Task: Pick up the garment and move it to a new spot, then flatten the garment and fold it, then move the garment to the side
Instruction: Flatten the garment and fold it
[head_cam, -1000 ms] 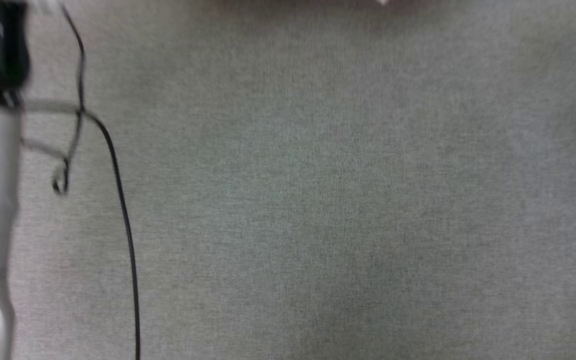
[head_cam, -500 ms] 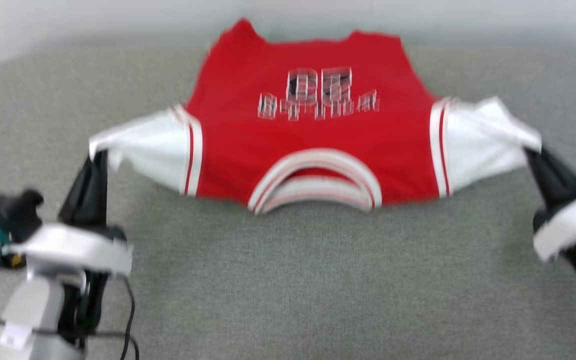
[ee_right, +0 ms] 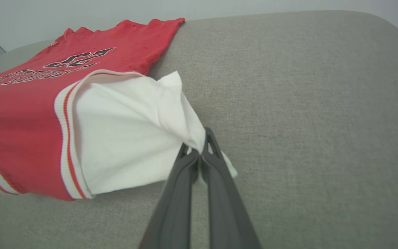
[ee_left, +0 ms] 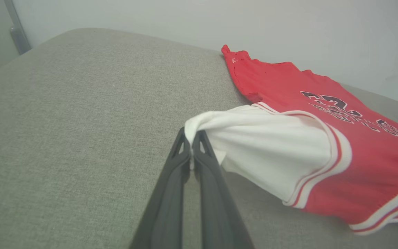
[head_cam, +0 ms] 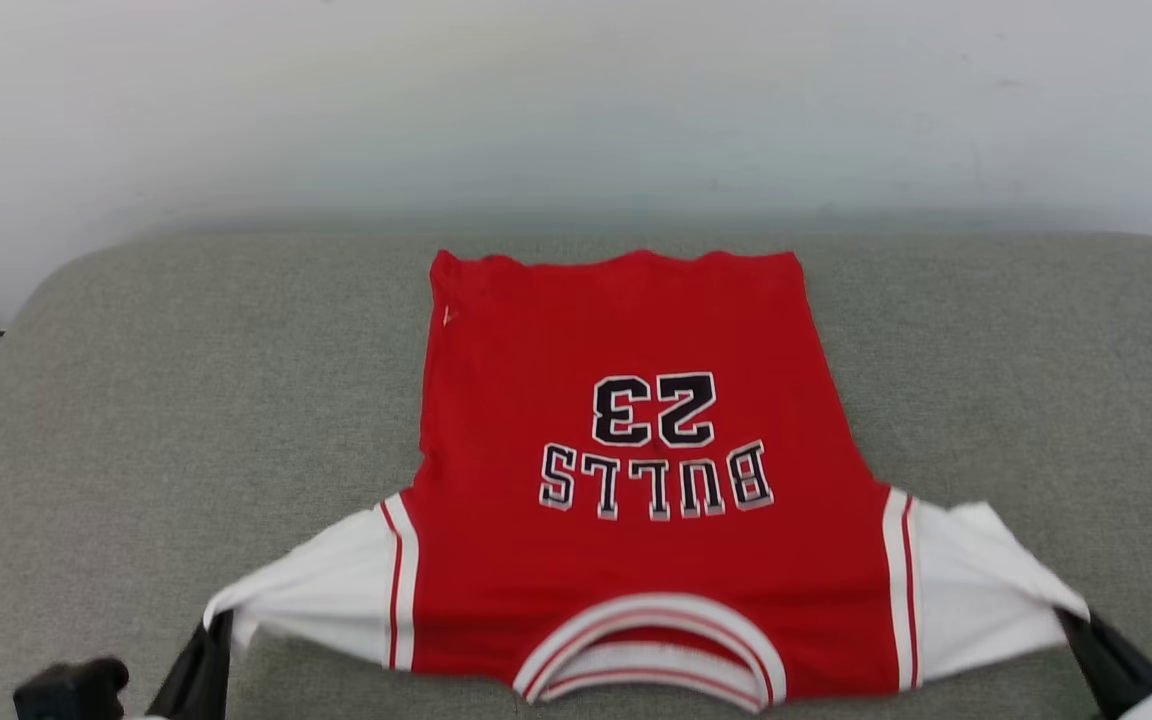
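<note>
Holding the shirt (head_cam: 636,560) by its white sleeves (head_cam: 966,590) at the lower corners, with left gripper (ee_left: 192,138) and right gripper (ee_right: 201,147) clamped tight. Pull evenly outward, then lay flat on the cushion (head_cam: 186,400).

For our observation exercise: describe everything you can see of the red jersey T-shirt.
The garment is a red, soft-knit jersey T-shirt with white short sleeves, red-and-white striped collar and armhole trim, and black white-edged "23" and "BULLS" on the chest. It lies chest up, spread on the grey padded surface, collar toward the robot, hem toward the wall. The left gripper and right gripper each pinch a sleeve tip, stretched outward.
</note>
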Robot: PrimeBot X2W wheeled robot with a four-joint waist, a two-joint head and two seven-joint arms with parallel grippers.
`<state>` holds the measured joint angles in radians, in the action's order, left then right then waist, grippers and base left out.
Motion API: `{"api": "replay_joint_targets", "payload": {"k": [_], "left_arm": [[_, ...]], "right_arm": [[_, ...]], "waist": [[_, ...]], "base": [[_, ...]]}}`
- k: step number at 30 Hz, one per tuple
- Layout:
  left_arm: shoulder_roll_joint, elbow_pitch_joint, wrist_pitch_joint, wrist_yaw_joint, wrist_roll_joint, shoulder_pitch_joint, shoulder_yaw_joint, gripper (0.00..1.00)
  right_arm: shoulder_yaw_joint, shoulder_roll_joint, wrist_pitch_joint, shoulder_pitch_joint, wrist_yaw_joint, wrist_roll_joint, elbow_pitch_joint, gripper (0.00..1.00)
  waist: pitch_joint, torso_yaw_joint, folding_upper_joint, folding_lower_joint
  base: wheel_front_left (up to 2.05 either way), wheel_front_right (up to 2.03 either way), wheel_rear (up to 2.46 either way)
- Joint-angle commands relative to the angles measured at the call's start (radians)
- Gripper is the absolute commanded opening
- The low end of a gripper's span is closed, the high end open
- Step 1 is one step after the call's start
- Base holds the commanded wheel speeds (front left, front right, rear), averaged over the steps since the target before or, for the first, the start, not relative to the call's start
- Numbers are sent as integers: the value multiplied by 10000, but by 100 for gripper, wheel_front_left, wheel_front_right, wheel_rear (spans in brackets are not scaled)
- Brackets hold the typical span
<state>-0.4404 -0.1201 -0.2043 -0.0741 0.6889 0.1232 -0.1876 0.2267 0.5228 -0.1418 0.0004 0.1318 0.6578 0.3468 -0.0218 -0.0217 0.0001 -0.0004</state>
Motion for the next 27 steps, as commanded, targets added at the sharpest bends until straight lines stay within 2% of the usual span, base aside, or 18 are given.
{"api": "replay_joint_targets", "payload": {"k": [1, 8, 14, 15, 16, 17, 22, 27], "left_arm": [[-19, -100, 23, -101, 26, 225, 26, 0], [135, -864, -126, -97, -22, 938, -179, 0], [293, -1153, -279, 66, -99, 627, -337, 0], [305, -1179, -297, 69, -156, 577, -375, 0], [314, -1186, -317, 87, -189, 532, -409, 0], [350, -1171, -327, 108, -215, 484, -437, 0], [545, -950, -399, 212, -391, 223, -652, 0], [698, -516, -450, 220, -736, -196, -954, 0]], "right_arm": [[-218, -57, 44, 378, -22, -91, -54, 0], [-1007, -604, 716, 1986, -22, -484, -224, 0], [-1261, -813, 1261, 2420, -24, -817, -101, 0], [-1230, -871, 1362, 2388, -22, -802, -173, 7], [-1234, -909, 1397, 2293, -22, -805, -286, 58], [-1298, -914, 1411, 2152, -22, -883, -400, 100], [-1734, -897, 1350, 1588, -17, -1143, -1233, 100], [-2288, -574, 1479, 632, -16, -1372, -2402, 100]], "waist": [[122, -30, -1, 4], [273, -132, -1, 4], [277, -236, -1, 4], [275, -244, -1, 4], [272, -242, -1, 4], [264, -242, -1, 4], [121, -300, -1, 4], [-231, -530, -1, 4]], "base": [[0, 0, 0], [0, 0, 0], [0, 0, 0], [0, 0, 0], [0, 0, 0], [0, 0, 0], [0, 0, 0], [0, 0, 0]]}}
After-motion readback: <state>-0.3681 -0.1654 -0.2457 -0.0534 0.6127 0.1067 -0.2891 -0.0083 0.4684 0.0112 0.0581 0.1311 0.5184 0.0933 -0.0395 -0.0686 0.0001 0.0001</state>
